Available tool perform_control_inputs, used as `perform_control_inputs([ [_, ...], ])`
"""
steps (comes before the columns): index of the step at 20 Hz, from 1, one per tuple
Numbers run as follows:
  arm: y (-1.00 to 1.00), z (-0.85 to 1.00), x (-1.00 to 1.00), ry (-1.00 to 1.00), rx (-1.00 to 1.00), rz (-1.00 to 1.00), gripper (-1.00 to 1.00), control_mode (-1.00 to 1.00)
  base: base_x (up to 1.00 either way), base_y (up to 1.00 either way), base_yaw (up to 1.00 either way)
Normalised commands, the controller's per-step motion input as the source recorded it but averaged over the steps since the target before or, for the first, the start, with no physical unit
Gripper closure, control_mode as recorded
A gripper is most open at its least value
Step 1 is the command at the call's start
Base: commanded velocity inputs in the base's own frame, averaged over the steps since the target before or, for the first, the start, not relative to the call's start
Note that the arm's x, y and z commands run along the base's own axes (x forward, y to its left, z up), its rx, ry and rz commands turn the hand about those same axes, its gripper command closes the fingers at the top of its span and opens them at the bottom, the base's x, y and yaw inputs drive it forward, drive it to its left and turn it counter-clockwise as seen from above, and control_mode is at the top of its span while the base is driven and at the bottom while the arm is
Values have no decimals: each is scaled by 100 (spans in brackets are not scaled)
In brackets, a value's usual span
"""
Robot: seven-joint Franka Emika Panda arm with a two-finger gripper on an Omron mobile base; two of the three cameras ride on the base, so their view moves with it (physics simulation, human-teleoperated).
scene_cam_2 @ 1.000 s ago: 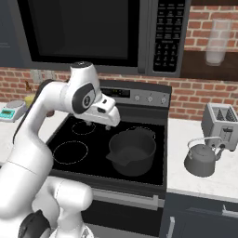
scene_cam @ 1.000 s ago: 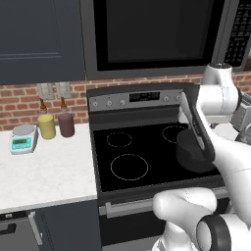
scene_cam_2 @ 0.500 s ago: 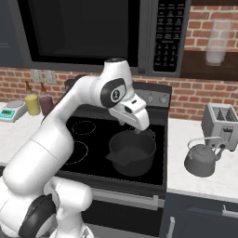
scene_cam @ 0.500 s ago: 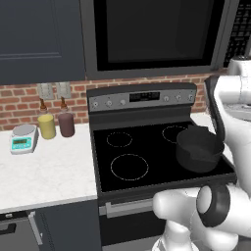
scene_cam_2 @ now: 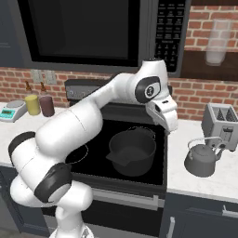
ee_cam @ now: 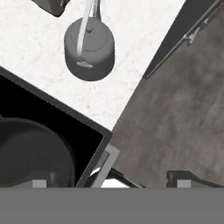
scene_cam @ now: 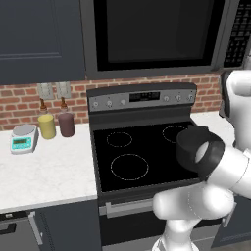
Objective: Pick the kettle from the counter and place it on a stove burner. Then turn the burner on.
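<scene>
Arm links fill the right side of the left base view, the white elbow bulging low in front of the glossy black cooktop (scene_cam: 142, 152), where a large dashed white ring, the stove burner (scene_cam: 129, 166), lies bare at the front left and a wide black pot (scene_cam: 198, 147) sits at the front right. From the right base view the arm arches up from the lower left and bends down at the wrist, so the tool (scene_cam_2: 168, 124) hangs above the cooktop's right edge, over the seam with the white speckled desk (scene_cam_2: 204, 179); its fingers are hard to make out there. On that desk, well right of the tool and lower, stands the kettle (scene_cam_2: 201, 158), grey metal with a tapered round body and thin arched wire handle, just before a toaster (scene_cam_2: 220, 126). Seen from the hand view, the tool's tips stand wide apart with nothing between them, and the kettle (ee_cam: 89, 49) lies far ahead near the desk's front edge, beside the pot (ee_cam: 35, 153).
</scene>
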Motion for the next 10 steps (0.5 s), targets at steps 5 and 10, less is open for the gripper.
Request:
perform_control_inputs([
  [5, -56, -60, 35, 0, 5, -15, -100, -100, 0, 0, 0],
  [10, -33, -54, 51, 0, 0, -5, -100, -100, 0, 0, 0],
])
